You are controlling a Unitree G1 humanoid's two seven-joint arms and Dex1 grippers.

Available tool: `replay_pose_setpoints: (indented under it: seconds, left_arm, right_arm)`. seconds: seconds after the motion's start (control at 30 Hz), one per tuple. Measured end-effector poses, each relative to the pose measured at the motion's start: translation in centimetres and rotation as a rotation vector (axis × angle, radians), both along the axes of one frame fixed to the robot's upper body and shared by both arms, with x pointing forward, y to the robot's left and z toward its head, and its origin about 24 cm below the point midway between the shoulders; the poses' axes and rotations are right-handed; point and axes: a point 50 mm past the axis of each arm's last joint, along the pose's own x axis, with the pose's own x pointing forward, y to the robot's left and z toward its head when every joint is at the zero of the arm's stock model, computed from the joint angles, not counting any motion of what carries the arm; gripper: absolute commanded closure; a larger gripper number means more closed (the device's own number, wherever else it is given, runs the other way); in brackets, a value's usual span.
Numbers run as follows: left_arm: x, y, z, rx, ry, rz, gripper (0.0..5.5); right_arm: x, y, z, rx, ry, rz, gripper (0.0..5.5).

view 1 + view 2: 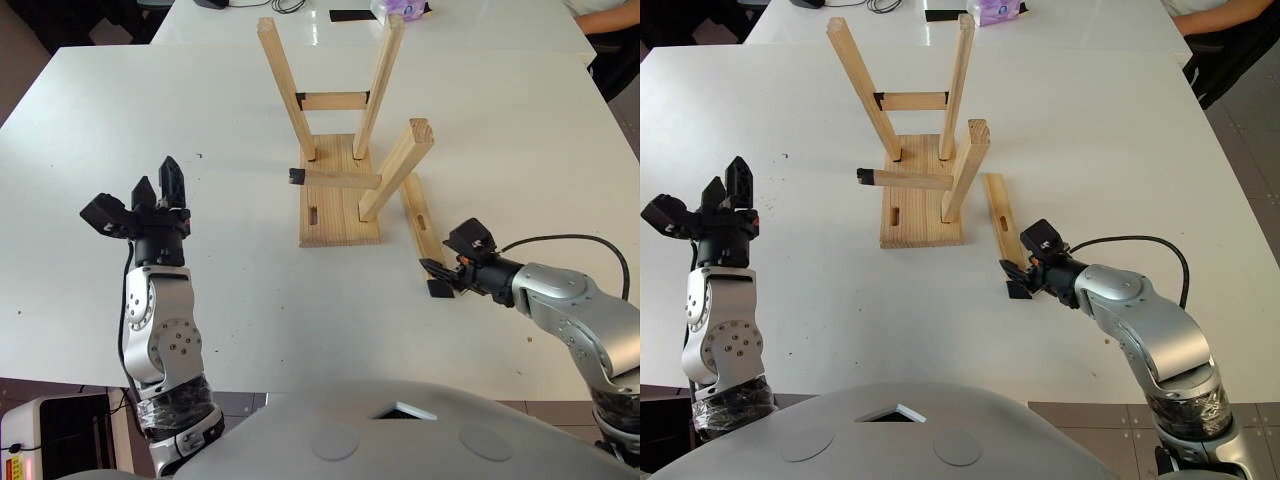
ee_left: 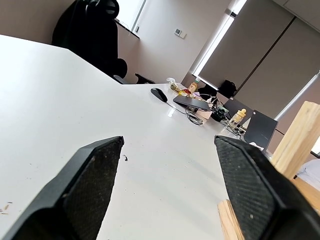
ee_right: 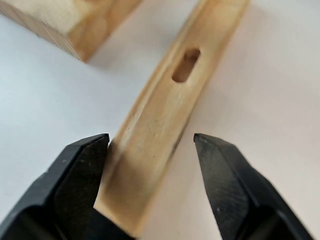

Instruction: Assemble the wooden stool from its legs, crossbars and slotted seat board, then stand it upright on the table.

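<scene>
The stool is upside down on the white desk [image 1: 120, 120]. Its flat pale wooden seat board [image 1: 335, 228] lies on the desk, and three long wooden legs [image 1: 378, 85] stick up from it. One short wooden crossbar joins two of them, and another sticks out from the third with its left end free. One hole [image 1: 313, 214] in the near left part of the seat board is empty.

The last loose wooden leg [image 1: 418, 220] lies flat just to the right of the seat board. The right tool [image 1: 436, 278] sits at the end of that leg farthest from the standing legs. It is open, with one finger on each side of the wood. One finger [image 3: 82, 165] looks like it touches the leg, and the other has a gap. It holds nothing yet.

The left tool [image 1: 140, 195] is wide open and empty. It is up in the air, well to the left of the seat board.

The job now is to grab the loose leg. I think the tool should slide a little further along the wood, then squeeze both flat sides evenly. A grip on the very tip could let the long leg droop or spin. The slot [image 3: 186, 65] in the leg should end up facing the free crossbar [image 1: 340, 178].
</scene>
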Motion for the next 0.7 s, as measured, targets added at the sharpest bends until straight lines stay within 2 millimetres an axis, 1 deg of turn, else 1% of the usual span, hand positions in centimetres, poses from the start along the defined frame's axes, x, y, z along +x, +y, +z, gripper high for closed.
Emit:
replay_pose_setpoints:
  seconds: [0.1,0.2,0.33,0.43,0.6,0.7]
  left_arm:
    - [0.0,-0.1,0.0,0.001,0.003,-0.004,2.13]
    - [0.0,-0.2,0.0,0.003,0.003,-0.007,2.13]
    - [0.2,-0.3,0.1,0.007,-0.003,-0.013,2.13]
    - [0.9,-0.4,0.6,0.019,-0.024,-0.022,2.13]
    - [1.4,-0.3,0.9,0.027,-0.036,-0.029,2.13]
    - [1.5,-0.3,0.8,0.025,-0.03,-0.029,2.13]
  right_arm:
    - [-0.4,-0.5,-0.7,-0.023,0.037,-0.003,2.36]
    - [-0.3,-0.8,-0.8,-0.018,0.033,-0.002,2.36]
    - [0.0,-1.4,-1.0,-0.009,0.02,-0.025,2.93]
    - [0.1,-1.4,-1.3,0.01,0.006,-0.042,3.4]
    - [0.4,-1.7,-1.6,0.022,-0.029,-0.078,3.44]
    - [0.3,-1.6,-1.8,0.025,-0.045,-0.078,3.44]
